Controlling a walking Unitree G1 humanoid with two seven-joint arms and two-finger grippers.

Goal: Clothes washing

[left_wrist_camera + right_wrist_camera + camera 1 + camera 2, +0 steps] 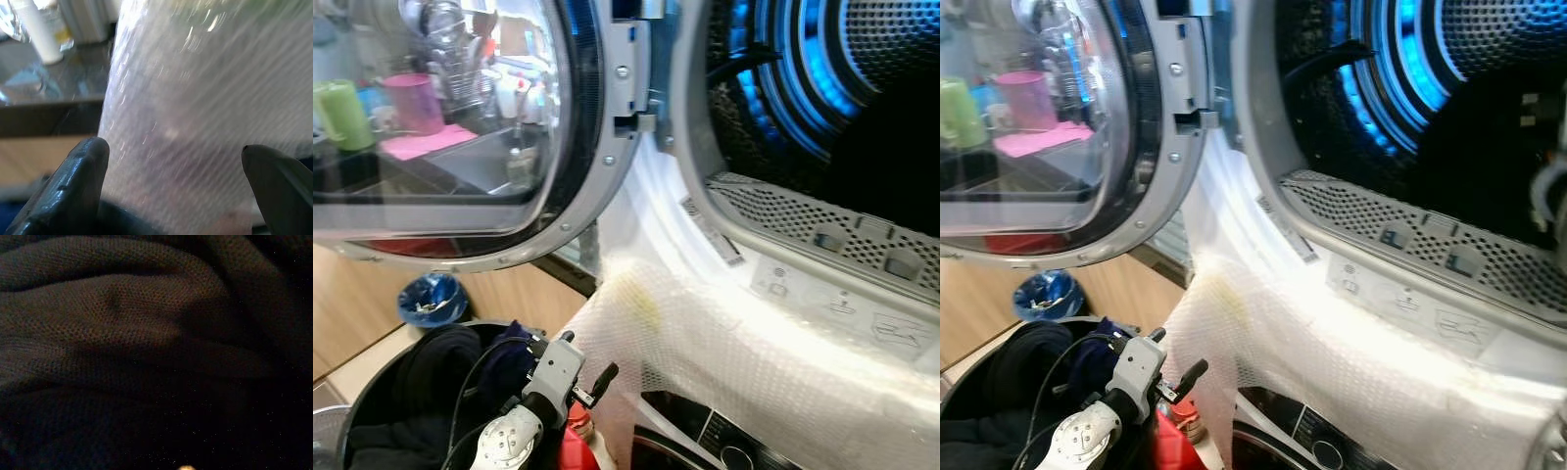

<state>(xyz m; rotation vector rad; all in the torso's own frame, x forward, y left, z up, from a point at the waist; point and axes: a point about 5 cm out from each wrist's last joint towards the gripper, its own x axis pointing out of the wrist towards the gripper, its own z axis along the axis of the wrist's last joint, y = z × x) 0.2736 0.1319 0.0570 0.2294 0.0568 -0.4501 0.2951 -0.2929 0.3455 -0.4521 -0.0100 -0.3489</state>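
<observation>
At the bottom of the head camera's view, the robot's left arm hangs low over a round dark laundry basket heaped with dark clothes. The left gripper has its two black fingers spread wide with nothing between them, facing a sheet of bubble wrap just beside the basket. The wrist's silver housing and black cables lie over the dark clothes, with something red showing just beneath it at the frame's lower edge.

The bubble wrap drapes over the front of the machine below the open washing machine, covering most of a dark control panel whose dial peeks out underneath. Against the wooden cabinet front beyond the basket sits a small blue bin.

Above, the washer's round glass door stands swung open to the left, its pane showing a green cup, a pink cup and a pink cloth on a dark counter. The door's hinge meets the white machine front, where printed symbols run along the lower rim of the opening. Farther in, a perforated grey lip leads to the drum, lit blue inside.

The right wrist camera shows dark knitted fabric in folds, very close and dim; whether the right gripper is wide, narrow or holding anything cannot be told.
</observation>
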